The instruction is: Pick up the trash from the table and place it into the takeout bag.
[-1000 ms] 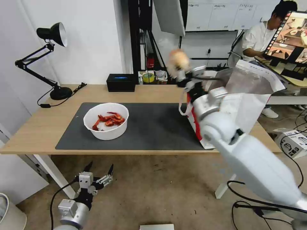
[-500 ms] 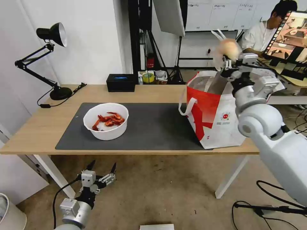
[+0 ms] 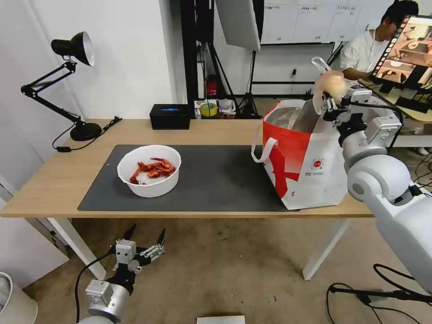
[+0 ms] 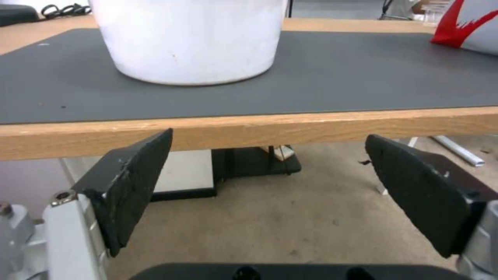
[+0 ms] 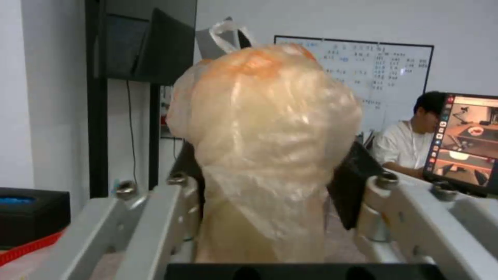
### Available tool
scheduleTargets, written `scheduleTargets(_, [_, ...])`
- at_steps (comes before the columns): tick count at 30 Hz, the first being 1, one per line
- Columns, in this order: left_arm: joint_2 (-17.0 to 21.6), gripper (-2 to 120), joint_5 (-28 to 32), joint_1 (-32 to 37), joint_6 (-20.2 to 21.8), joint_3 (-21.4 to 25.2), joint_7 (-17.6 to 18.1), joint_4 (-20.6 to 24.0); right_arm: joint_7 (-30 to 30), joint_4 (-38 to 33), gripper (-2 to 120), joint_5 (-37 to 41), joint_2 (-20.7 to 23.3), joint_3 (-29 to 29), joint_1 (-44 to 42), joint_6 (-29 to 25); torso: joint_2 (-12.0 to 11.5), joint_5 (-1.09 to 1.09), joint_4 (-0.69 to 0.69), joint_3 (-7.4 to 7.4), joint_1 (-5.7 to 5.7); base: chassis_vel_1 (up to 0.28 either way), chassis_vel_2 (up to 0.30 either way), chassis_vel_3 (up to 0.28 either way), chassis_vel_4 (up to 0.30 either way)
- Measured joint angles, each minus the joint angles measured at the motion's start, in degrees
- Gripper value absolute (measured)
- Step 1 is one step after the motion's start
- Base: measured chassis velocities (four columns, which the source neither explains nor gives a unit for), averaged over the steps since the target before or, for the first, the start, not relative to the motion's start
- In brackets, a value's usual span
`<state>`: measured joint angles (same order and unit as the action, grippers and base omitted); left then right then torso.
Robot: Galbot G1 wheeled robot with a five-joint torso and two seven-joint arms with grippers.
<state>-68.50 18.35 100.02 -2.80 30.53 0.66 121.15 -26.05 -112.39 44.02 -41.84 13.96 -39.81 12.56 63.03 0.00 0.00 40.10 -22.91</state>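
Observation:
My right gripper (image 3: 332, 100) is opening around a beige plastic-wrapped lump (image 3: 332, 84) of trash, held high above the far right rim of the open takeout bag (image 3: 306, 164). Seen from the right wrist, the lump (image 5: 264, 128) bulges between the dark pads (image 5: 355, 182). The bag stands upright on the table (image 3: 58, 180) at its right end, red panel facing left. A white bowl (image 3: 149, 170) of red crayfish shells rests on the grey mat (image 3: 216, 180). Below the table's front edge my left gripper (image 3: 145, 237) hangs open, the bowl (image 4: 189, 39) up ahead of it.
A black tissue box (image 3: 170, 116) sits at the table's back edge, and a black desk lamp (image 3: 67, 81) stands at the back left corner. A person sits at a monitor behind the bag, apart from everything. White table legs (image 3: 321, 252) drop to the floor.
My right arm has swung the lump from above the bag's left side rightward to above its far right rim. The left gripper has barely shifted.

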Motion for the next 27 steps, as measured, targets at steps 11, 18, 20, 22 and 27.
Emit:
scheduleTargets(11, [-0.35, 100, -0.67, 0.67, 0.00, -0.12, 0.00, 0.64, -0.06, -0.42, 89, -0.10, 0.62, 0.57, -1.21, 0.32, 0.00, 0.00, 0.00, 0.00, 0.00, 0.000, 0.000, 0.000, 0.000])
scheduleTargets(18, [-0.38, 100, -0.78, 0.89, 0.00, -0.09, 0.00, 1.04, 0.03, -0.53, 100, -0.17, 0.83, 0.74, -1.72, 0.32, 0.00, 0.00, 0.00, 0.00, 0.00, 0.000, 0.000, 0.000, 0.000])
scheduleTargets(20, [-0.39, 100, -0.78, 0.96, 0.00, -0.03, -0.01, 1.08, 0.05, -0.54, 100, -0.18, 0.89, 0.75, -1.79, 0.33, 0.00, 0.00, 0.00, 0.00, 0.00, 0.000, 0.000, 0.000, 0.000])
scheduleTargets(22, [-0.42, 100, -0.78, 1.03, 0.00, 0.05, 0.00, 1.11, 0.10, -0.57, 100, -0.20, 0.96, 0.76, -1.93, 0.32, 0.00, 0.00, 0.00, 0.00, 0.00, 0.000, 0.000, 0.000, 0.000])
scheduleTargets(27, [-0.59, 100, -0.78, 1.04, 0.00, 0.06, -0.03, 1.11, 0.22, -0.88, 100, -0.17, 0.99, 0.84, -2.44, 0.29, 0.00, 0.00, 0.00, 0.00, 0.00, 0.000, 0.000, 0.000, 0.000])
